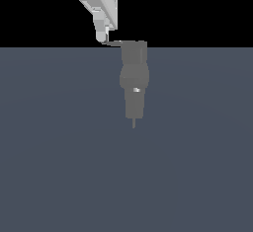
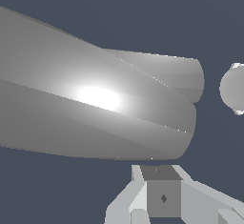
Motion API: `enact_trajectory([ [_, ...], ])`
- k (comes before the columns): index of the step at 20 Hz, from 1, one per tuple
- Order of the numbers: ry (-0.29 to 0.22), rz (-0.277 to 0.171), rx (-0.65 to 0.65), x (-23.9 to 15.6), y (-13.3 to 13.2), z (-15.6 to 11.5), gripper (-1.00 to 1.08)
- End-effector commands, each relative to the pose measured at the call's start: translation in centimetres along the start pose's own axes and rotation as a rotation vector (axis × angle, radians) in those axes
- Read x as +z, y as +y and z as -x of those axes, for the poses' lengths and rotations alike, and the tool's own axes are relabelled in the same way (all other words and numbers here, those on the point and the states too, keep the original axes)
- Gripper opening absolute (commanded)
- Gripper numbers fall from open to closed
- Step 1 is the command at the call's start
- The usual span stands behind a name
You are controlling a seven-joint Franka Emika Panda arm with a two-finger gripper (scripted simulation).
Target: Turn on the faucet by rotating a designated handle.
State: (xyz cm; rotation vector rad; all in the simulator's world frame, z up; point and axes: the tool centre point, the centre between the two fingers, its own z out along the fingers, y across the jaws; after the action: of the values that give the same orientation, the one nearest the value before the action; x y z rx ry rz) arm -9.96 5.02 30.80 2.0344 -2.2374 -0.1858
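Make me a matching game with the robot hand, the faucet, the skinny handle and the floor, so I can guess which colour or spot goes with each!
Things:
1. gripper
2. faucet
3. handle
4. floor

Descriptions:
A. blue-grey, flat, wide
B. white, at the top of the exterior view
C. grey, rounded middle, one bright glint
D. thin grey lever sticking out sideways toward the gripper

Pairs: 1-B, 2-C, 3-D, 4-A

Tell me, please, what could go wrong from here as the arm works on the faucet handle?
1. The gripper meets only the far tip of the thin handle in the exterior view, so it may slip off when it pushes.
2. The wrist view is mostly filled by the faucet, hiding the contact, so a miss might go unseen.
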Motion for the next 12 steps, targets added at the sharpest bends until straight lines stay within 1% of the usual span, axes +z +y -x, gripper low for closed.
enact_trajectory([
  [1, 0.002, 0.03, 0.011, 1.2, 0.8, -1.1, -1.0],
  [2, 0.001, 0.001, 0.001, 0.0, 0.2, -0.2, -1.0],
  [12, 0.001, 0.017, 0.006, 0.6, 0.8, -6.4, -1.0],
])
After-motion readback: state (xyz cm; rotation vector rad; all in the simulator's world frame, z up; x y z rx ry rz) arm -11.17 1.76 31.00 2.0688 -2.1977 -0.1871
